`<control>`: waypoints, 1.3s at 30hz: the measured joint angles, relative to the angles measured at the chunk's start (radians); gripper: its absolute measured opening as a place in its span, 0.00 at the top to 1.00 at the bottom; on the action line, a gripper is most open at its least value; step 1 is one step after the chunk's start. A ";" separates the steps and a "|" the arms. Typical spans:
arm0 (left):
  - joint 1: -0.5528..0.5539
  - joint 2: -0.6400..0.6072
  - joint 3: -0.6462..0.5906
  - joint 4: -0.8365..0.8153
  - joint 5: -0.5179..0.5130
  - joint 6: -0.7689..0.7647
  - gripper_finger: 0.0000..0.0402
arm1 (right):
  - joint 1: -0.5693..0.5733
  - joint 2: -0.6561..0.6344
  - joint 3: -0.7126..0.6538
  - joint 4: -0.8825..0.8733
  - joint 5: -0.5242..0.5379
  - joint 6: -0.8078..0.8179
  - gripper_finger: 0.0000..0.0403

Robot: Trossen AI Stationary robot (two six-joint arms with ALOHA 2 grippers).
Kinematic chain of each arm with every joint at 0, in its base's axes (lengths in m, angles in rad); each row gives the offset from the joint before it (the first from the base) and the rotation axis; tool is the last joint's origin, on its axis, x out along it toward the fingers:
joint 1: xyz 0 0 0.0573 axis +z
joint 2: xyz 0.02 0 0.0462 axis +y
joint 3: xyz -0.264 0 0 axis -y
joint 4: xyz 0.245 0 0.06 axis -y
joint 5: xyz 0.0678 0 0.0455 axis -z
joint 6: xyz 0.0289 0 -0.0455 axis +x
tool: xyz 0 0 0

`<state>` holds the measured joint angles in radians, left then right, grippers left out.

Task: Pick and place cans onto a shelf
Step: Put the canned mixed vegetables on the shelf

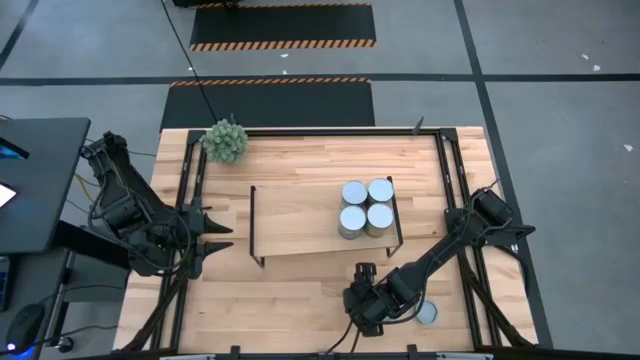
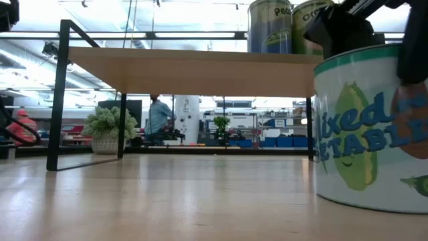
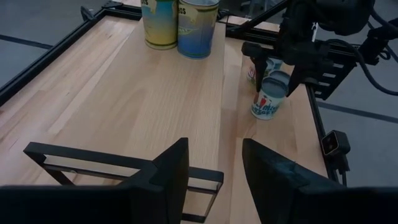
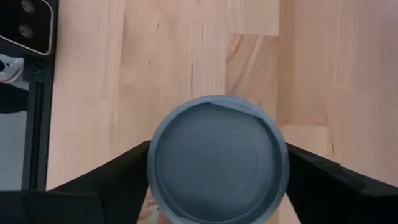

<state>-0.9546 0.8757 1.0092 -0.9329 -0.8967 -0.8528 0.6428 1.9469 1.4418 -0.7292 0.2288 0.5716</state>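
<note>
The can (image 4: pixel 217 158) stood upright on the surface (image 1: pixel 290 290) near its front edge, well apart from the shelf (image 1: pixel 300 215). It looked rigid, smooth-sided and probably weighty, best taken across its round wall. The right gripper (image 3: pixel 277 73) straddled it, fingers (image 4: pixel 106 177) spread at each side, not yet clamped. The left gripper (image 3: pixel 214 171) waited part-open, empty.

Glossy printed can (image 2: pixel 374 127) with matt grey lid, pale smooth-wood shelf (image 1: pixel 300 215), black metal frame
</note>
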 joint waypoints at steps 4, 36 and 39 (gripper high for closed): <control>0.000 0.000 0.000 -0.003 0.000 0.000 0.61 | -0.010 0.000 0.006 0.004 -0.029 -0.004 0.27; 0.000 0.000 0.000 -0.008 0.000 0.003 0.61 | -0.071 0.000 0.404 0.077 0.075 -0.213 0.26; 0.000 0.000 0.000 -0.008 0.000 0.002 0.61 | -0.085 0.000 0.450 0.078 0.101 -0.248 0.26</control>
<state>-0.9546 0.8757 1.0092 -0.9405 -0.8970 -0.8505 0.5576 1.9465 1.8919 -0.6514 0.3294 0.3232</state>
